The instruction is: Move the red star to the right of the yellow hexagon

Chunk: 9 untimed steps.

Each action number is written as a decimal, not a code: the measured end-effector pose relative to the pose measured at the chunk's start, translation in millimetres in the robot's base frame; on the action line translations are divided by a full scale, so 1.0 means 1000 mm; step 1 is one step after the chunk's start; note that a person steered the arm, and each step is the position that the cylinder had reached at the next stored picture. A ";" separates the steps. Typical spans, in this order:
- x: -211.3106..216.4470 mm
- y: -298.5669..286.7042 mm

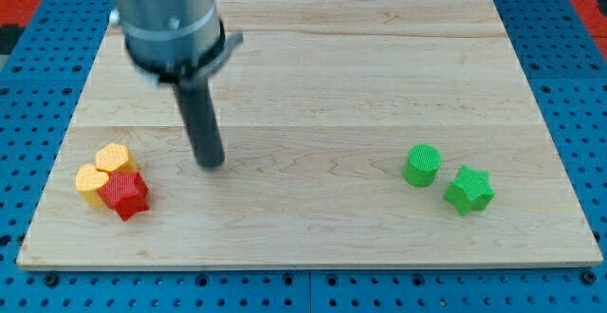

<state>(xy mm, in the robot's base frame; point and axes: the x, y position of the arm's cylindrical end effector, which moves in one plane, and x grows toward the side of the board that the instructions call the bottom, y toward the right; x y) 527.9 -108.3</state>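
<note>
The red star [124,194] lies near the board's lower left corner. Two yellow blocks touch it: one [114,158] just above it and one [92,182] at its left; their exact shapes are hard to make out. My tip [211,162] rests on the board to the right of and slightly above this cluster, apart from it by roughly one block's width. The dark rod rises from the tip to the grey arm body at the view's top left.
A green cylinder [422,165] and a green star [469,190] sit close together at the lower right. The wooden board [360,66] lies on a blue perforated base.
</note>
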 end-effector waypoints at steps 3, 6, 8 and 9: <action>0.072 -0.153; -0.006 -0.083; 0.012 -0.019; -0.022 0.000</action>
<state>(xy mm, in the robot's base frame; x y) 505.9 -108.1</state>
